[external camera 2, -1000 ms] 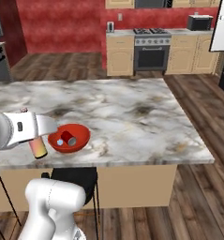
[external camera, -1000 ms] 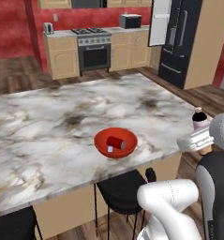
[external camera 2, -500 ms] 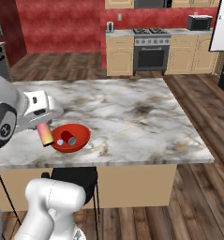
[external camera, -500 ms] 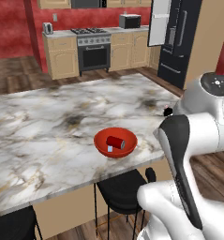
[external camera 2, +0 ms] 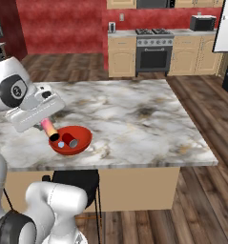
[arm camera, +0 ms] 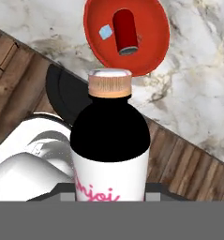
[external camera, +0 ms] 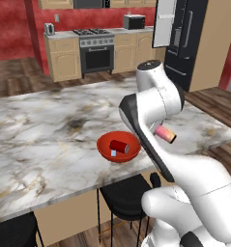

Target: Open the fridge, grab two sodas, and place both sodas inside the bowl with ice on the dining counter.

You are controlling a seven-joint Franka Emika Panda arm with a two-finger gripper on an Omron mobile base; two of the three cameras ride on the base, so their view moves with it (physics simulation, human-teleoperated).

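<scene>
Red walls and tan cabinets back this kitchen, with the marble dining counter (external camera: 49, 140) stretching across the middle. Over its near edge the gripper (external camera 2: 45, 123) is pinched onto a soda bottle (arm camera: 109, 140), held tilted with its base end pointing down toward the red bowl (external camera 2: 82, 138). Up close the bottle has a tan cap, a black shoulder and a white label with pink lettering that seems to read "hjoi", though part is cut off. Just beyond its base, a red can (arm camera: 124, 31) lies on its side in the bowl beside an ice cube (arm camera: 105, 32). Far right, the black fridge (external camera: 192, 38) stands with one door open.
</scene>
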